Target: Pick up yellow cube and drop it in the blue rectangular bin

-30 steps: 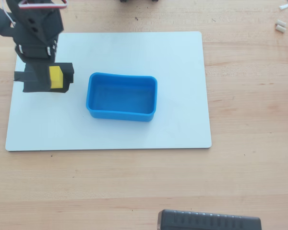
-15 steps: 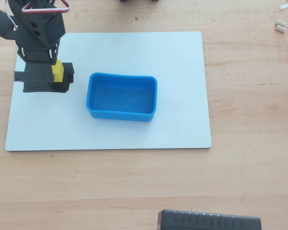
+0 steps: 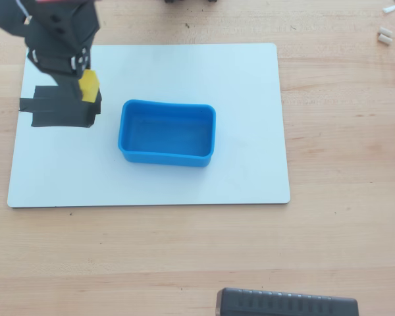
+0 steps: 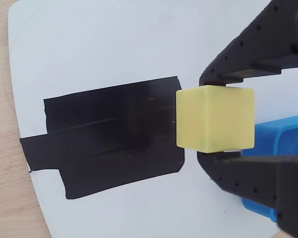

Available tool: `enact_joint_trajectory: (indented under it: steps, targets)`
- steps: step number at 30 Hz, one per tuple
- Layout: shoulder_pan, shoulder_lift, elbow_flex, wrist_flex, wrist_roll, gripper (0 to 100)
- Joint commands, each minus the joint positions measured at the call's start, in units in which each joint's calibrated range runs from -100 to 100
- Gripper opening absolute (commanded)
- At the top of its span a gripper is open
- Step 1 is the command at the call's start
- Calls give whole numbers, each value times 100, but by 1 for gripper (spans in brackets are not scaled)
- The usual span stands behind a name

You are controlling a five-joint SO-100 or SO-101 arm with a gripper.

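In the overhead view, the black tape patch is seen at the left of the white board, and above its right edge the yellow cube is held clamped between the jaws of the gripper. The blue bin lies to the right of the cube, near but apart, its long axis running left to right. In the wrist view the cube is gripped top and bottom, apparently lifted off the board. Bare board is left all around the bin.
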Motion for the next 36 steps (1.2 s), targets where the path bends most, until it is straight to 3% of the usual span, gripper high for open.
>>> enact_joint_trajectory:
  steps: [1, 7, 13, 25, 36]
  targets:
    - [-395, -833, -677, 469, -244, 12]
    - [-970, -1075, -1423, 1369, -654, 12]
    - [-1776, -1483, -1277, 1517, -908, 11]
    - [-2050, -2431, 1377, -770, -918, 11]
    - [-2299, -3016, 2759, -1992, -855, 11]
